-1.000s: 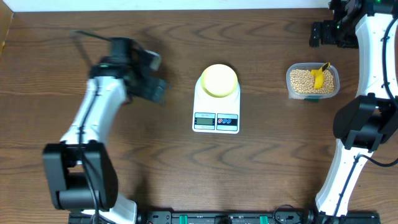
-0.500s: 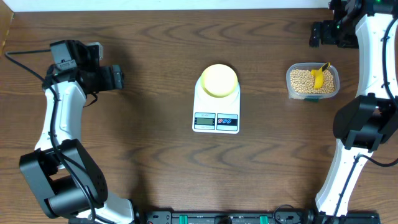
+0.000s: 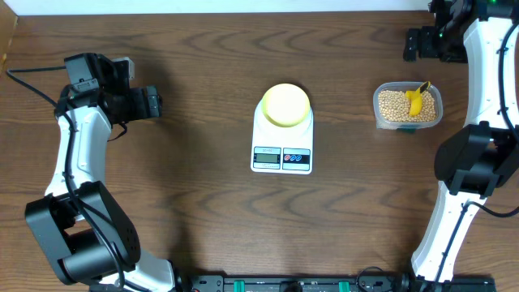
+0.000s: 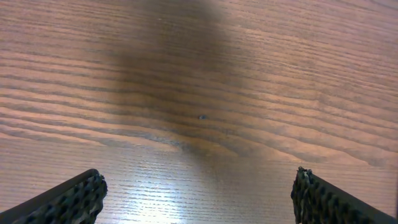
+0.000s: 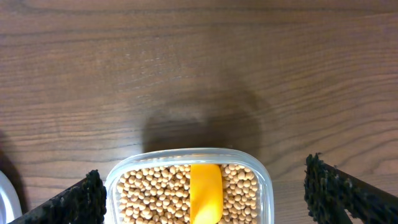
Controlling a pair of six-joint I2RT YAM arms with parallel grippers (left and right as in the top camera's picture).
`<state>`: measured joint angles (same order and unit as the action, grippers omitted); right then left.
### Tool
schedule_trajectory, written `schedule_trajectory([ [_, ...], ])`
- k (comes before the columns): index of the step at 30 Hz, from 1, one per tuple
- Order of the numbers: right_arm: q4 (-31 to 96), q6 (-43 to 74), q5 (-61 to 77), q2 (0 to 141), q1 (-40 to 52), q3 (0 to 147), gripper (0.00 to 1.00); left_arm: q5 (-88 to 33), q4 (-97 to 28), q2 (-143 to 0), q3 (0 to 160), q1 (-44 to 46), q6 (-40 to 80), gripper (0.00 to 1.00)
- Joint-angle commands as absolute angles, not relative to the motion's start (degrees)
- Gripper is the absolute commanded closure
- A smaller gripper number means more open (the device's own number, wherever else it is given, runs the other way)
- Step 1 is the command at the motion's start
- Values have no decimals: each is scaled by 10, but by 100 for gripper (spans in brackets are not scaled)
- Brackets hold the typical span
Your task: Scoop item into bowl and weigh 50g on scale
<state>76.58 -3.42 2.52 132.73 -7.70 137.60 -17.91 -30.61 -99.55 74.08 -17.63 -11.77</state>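
The pale-yellow bowl (image 3: 285,105) stands on the white scale (image 3: 282,138) at the table's middle. Tan beans (image 3: 395,106) fill a clear plastic tub (image 3: 407,123) at the right, with a yellow scoop (image 3: 417,99) lying in them; beans (image 5: 155,193), tub (image 5: 186,154) and scoop (image 5: 206,193) also show in the right wrist view. My right gripper (image 5: 202,193) is open and empty, high above the tub at the far right (image 3: 422,45). My left gripper (image 3: 150,103) is open and empty over bare wood at the far left, its fingers wide apart in the left wrist view (image 4: 199,199).
The scale's grey display (image 3: 267,154) and round buttons (image 3: 297,156) face the front edge. Bare dark wood lies between the left gripper and the scale. The scale's edge shows at the right wrist view's lower left (image 5: 5,199).
My left arm swung back left from near the scale to the table's far left, then held still. The right arm, bowl, tub and scoop have not moved.
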Motion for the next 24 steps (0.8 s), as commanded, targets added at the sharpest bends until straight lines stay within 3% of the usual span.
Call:
schedule_trajectory([
  [1,765,-35,20,1327,-78,1385,1,-186,-307,-995,745,-177,-110,2],
  [14,765,-35,20,1327,-78,1385,1,-192,-277,-995,745,-176,-42,3],
  [20,765,-35,20,1327,-78,1385,1,-387,-303,-995,745,-164,-19,2],
  [24,765,-35,20,1327,-78,1385,1,-486,-391,-995,745,-109,-82,2],
])
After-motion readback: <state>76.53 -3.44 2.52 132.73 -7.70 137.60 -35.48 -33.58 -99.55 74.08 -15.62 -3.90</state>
